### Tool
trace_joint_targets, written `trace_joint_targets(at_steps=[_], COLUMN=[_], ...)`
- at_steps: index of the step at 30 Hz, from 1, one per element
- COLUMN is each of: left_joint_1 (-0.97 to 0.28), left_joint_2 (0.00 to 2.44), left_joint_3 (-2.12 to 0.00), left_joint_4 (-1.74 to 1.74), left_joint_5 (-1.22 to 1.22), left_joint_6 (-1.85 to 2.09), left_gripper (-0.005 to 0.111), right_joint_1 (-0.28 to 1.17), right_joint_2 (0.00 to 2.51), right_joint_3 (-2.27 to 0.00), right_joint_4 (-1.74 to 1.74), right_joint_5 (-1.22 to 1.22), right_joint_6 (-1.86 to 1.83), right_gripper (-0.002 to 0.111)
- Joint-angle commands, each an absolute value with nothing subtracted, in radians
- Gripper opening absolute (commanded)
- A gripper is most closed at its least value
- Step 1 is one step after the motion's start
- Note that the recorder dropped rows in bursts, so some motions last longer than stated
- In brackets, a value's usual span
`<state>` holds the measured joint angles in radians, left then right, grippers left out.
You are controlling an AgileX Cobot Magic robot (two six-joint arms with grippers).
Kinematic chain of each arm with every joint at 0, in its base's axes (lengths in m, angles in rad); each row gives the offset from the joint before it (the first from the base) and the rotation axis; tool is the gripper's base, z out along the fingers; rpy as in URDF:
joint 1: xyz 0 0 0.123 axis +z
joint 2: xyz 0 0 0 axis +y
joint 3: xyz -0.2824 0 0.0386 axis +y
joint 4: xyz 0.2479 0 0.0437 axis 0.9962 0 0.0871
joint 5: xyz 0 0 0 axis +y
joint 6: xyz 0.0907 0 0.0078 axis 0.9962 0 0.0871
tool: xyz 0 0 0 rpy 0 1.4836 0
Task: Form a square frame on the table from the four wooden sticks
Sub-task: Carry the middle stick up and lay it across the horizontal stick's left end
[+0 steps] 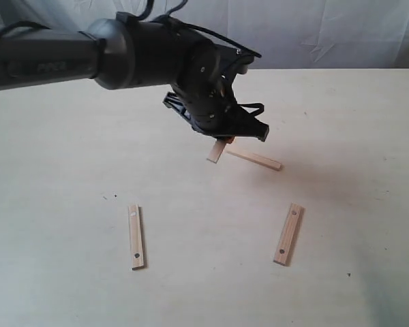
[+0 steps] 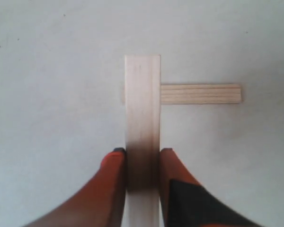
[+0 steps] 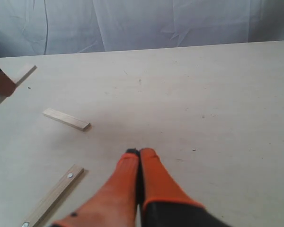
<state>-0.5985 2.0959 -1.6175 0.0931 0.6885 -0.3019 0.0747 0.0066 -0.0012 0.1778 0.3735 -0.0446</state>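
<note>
One plain stick [image 2: 142,109] is clamped between the orange fingers [image 2: 114,175] of the left gripper [image 2: 142,153], tilted above the table [image 1: 54,170]. Its free end is beside one end of the other plain stick [image 1: 254,159], which lies flat; whether they touch is hard to judge. The left holed stick [image 1: 135,236] and the right holed stick [image 1: 288,233] lie well apart nearer the front. The right gripper [image 3: 139,152] is pressed closed on nothing
</note>
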Motion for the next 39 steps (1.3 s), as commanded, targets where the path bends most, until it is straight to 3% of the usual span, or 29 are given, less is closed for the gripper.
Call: trace_joint_targets(at_steps=[1, 27, 30, 35, 39], left_joint_1=[-0.596, -0.596, -0.596, -0.596, -0.596], left_joint_2=[2.200, 2.290, 2.291, 2.291, 2.291], left_joint_3=[-1.701, -1.752, -1.752, -1.752, -1.752], left_joint_4=[0.105, 0.117, 0.117, 0.117, 0.117], left_joint_5=[0.752, 0.720, 0.725, 0.740, 0.751], left_joint_6=[-0.268, -0.200, -0.201, -0.206, -0.208], left_gripper=[0.000, 0.000, 0.009, 0.034, 0.037], right_joint_1=[0.070, 0.070, 0.070, 0.070, 0.070], right_joint_2=[0.000, 0.000, 0.000, 0.000, 0.000], right_joint_3=[0.000, 0.000, 0.000, 0.000, 0.000], right_joint_4=[0.178, 0.178, 0.178, 0.178, 0.178], right_joint_5=[0.365, 0.365, 0.365, 0.365, 0.365], right_joint_6=[-0.049, -0.049, -0.049, -0.049, -0.049], right_gripper=[0.000, 0.000, 0.000, 0.000, 0.000])
